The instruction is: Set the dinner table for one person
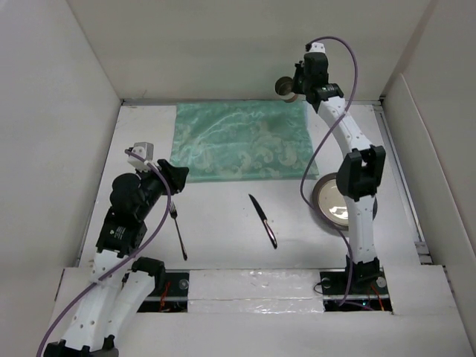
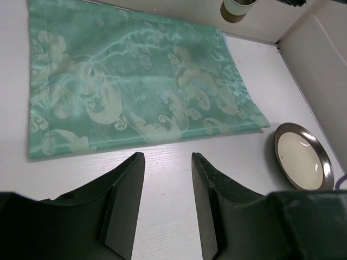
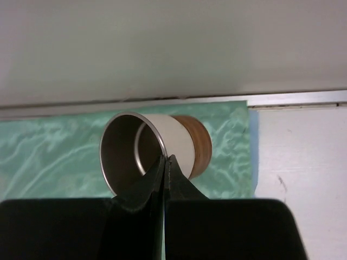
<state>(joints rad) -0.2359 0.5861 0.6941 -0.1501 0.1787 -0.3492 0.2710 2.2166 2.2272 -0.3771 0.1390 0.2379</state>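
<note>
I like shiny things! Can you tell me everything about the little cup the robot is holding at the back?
The small round cup has a shiny metal inside, a cream outer wall and a brown band around its base. It looks empty. Its open mouth faces the right wrist camera, base pointing away. The right tool pinches its thin rim. It is over the far right corner of the green patterned cloth; it is held well clear of the cloth.

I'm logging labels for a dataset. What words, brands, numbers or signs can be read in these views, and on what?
None can be read.
The cup, plate, fork and knife show no writing.
The green cloth carries only a scroll pattern.
Any marking at the arm bases is too small to read.
</note>
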